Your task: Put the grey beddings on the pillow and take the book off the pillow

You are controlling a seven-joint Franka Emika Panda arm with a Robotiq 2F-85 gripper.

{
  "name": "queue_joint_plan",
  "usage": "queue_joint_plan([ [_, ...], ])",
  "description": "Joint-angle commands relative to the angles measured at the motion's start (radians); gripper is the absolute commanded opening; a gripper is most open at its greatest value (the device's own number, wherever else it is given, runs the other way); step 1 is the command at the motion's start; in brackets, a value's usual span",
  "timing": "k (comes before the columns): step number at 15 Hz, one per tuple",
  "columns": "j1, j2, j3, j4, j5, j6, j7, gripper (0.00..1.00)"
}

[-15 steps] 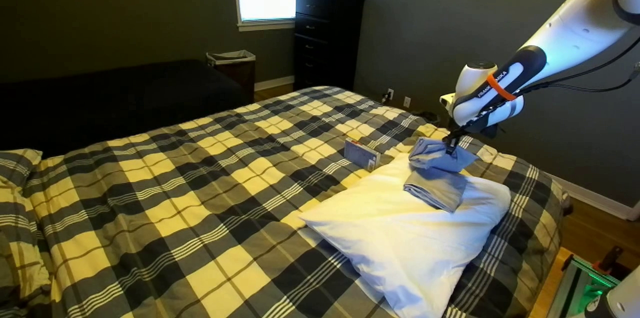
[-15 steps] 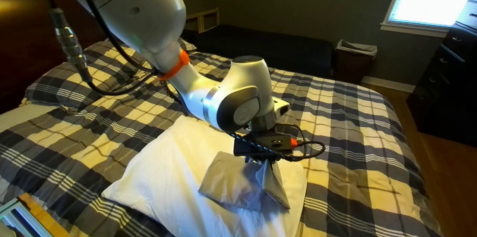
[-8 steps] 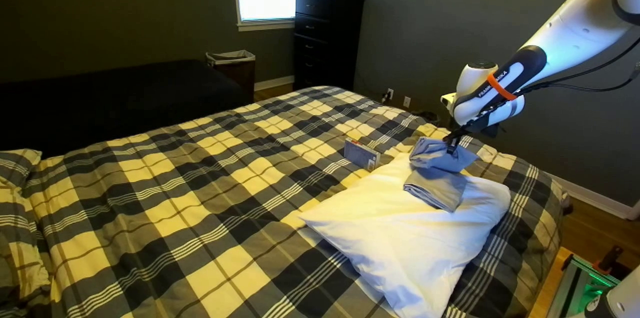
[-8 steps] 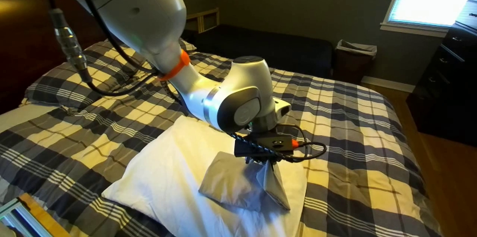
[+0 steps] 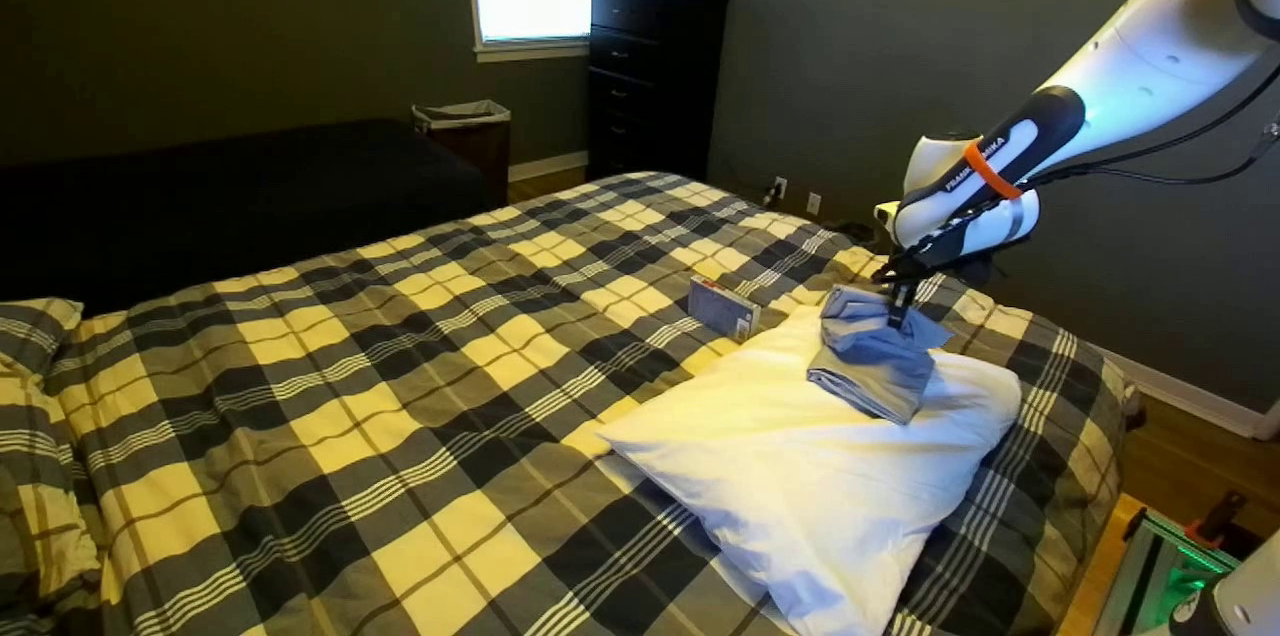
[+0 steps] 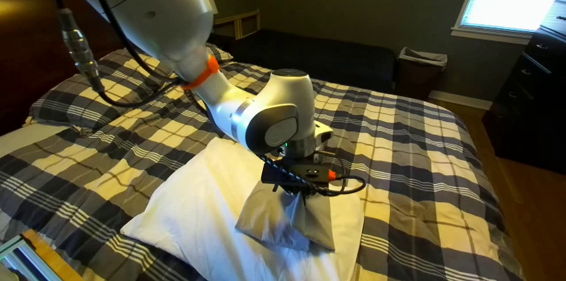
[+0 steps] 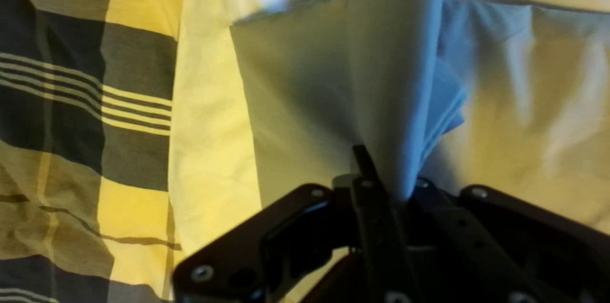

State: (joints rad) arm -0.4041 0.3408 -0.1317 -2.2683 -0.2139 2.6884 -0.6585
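Grey beddings show as two folded portions over the white pillow (image 5: pixel 760 486). The lower portion (image 5: pixel 872 384) lies flat on the pillow. My gripper (image 7: pixel 388 174) is shut on the upper portion (image 7: pixel 391 65), bunching it into a raised fold between the fingers (image 7: pixel 364 162). That held portion hangs tilted, its bottom edge down at the lower one in an exterior view (image 6: pixel 315 223). Whether the two portions are one cloth, I cannot tell. Standing on its edge on the plaid bedspread, the book (image 5: pixel 722 309) is by the pillow's edge; whether they touch is unclear.
A plaid bedspread (image 5: pixel 400 436) surrounds the pillow. Plaid bed pillows (image 6: pixel 88 95) lie towards the headboard. A frame on a wooden board (image 5: pixel 1160 566) stands by the bed's side. A dark dresser (image 5: pixel 655 76) and a lined bin (image 5: pixel 463 141) are farther off.
Over the last half second my gripper has come down and shifted slightly, still holding the grey cloth. The held portion has sunk closer onto the lower one. Book and pillow stay put.
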Motion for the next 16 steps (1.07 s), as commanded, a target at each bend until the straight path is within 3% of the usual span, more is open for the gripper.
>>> queue_joint_plan([
  [1,-0.003,-0.064,0.023,-0.052,0.106,-0.07,-0.02,0.02],
  [6,0.001,-0.118,0.043,-0.096,0.225,-0.134,-0.07,0.02],
  [16,0.016,-0.194,-0.035,-0.117,0.268,-0.077,0.017,0.02],
])
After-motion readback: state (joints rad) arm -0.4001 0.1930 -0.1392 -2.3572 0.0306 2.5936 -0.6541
